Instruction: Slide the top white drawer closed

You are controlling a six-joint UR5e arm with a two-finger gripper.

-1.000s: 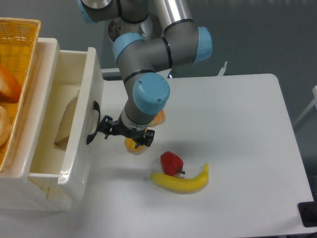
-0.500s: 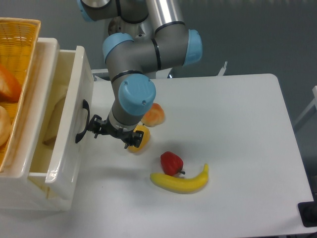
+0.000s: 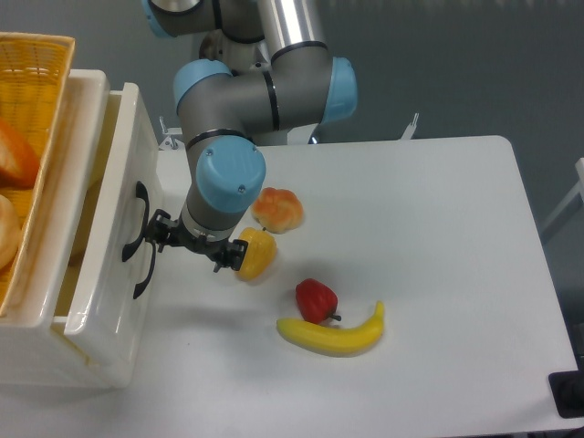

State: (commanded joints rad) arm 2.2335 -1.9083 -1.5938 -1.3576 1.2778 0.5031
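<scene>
The gripper (image 3: 157, 234) presses against the front of the top white drawer (image 3: 114, 192), at 9 o'clock in the view; its fingers are spread wide open. The drawer stands only slightly open, and two black handles (image 3: 139, 228) show on the cabinet's front. One yellow wicker basket (image 3: 41, 73) sits at 10 o'clock. On the white table (image 3: 438, 228) lie one yellow pepper (image 3: 255, 255), one bun (image 3: 277, 209), one strawberry (image 3: 316, 300) and one banana (image 3: 333, 335). Grey wall behind.

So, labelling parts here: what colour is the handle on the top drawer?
Black, a curved handle on the glossy white top drawer, clearest in the fixed camera view.
</scene>
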